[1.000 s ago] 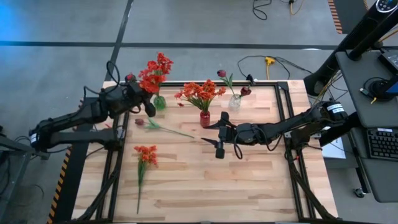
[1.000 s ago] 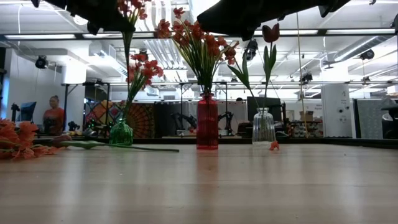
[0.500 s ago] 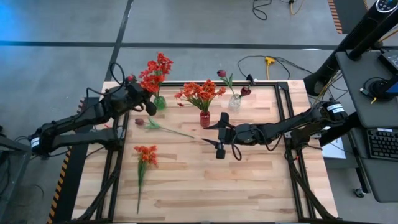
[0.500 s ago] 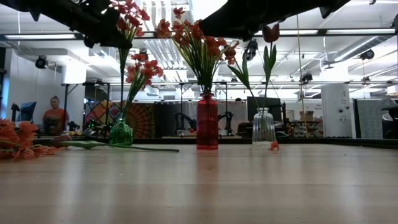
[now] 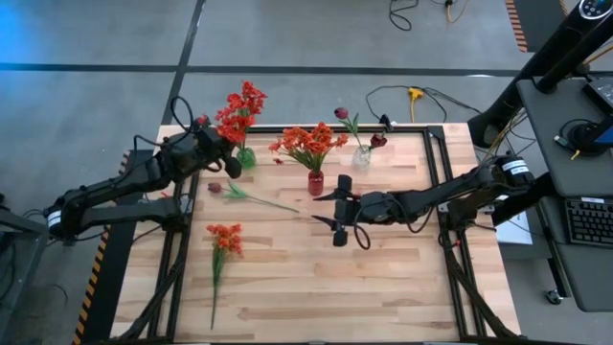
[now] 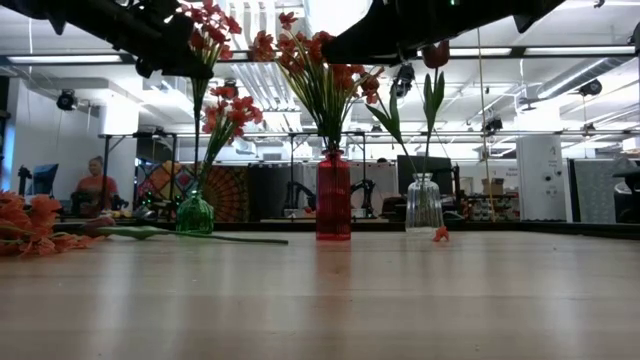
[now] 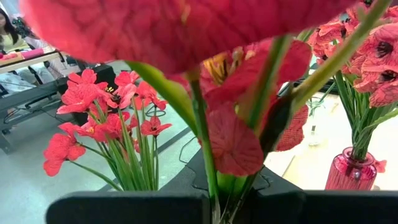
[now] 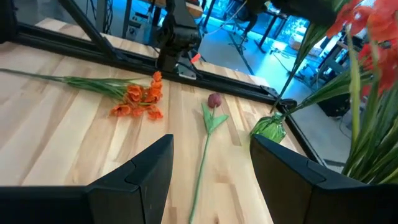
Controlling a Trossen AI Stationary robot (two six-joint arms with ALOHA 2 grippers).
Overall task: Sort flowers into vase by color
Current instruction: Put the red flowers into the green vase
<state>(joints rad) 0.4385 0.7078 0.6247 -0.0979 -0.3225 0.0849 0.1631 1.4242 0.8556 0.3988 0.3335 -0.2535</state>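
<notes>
My left gripper (image 5: 224, 161) is at the far left beside the green vase (image 5: 246, 157), shut on a red flower (image 5: 239, 107) whose bloom fills the left wrist view. That vase also holds another red flower (image 6: 226, 112). A red vase (image 5: 315, 182) carries orange-red flowers (image 5: 308, 144), and a clear vase (image 5: 361, 156) carries maroon tulips (image 5: 341, 114). A maroon tulip (image 5: 239, 195) and an orange flower (image 5: 225, 240) lie flat on the table. My right gripper (image 5: 337, 217) hovers open over the table's middle, touching nothing. My left gripper pinches the red flower's green stalks (image 7: 211, 182) between its two fingers, a short way below the bloom. The fingers come roughly level from the table's left, across the stalk. The stalk (image 6: 197, 130) stands upright, its lower end going down into the green vase (image 6: 195, 214).
A small red petal (image 5: 279, 161) lies by the clear vase. The near half of the wooden table (image 5: 383, 287) is bare but for the orange flower. A black frame (image 5: 442, 182) runs round the table. A person (image 6: 96, 183) sits in the room behind.
My left gripper has sunk a little and shifted toward the green vase with the red flower, then kept still. My right gripper has rolled slightly in place, its opening unchanged.
</notes>
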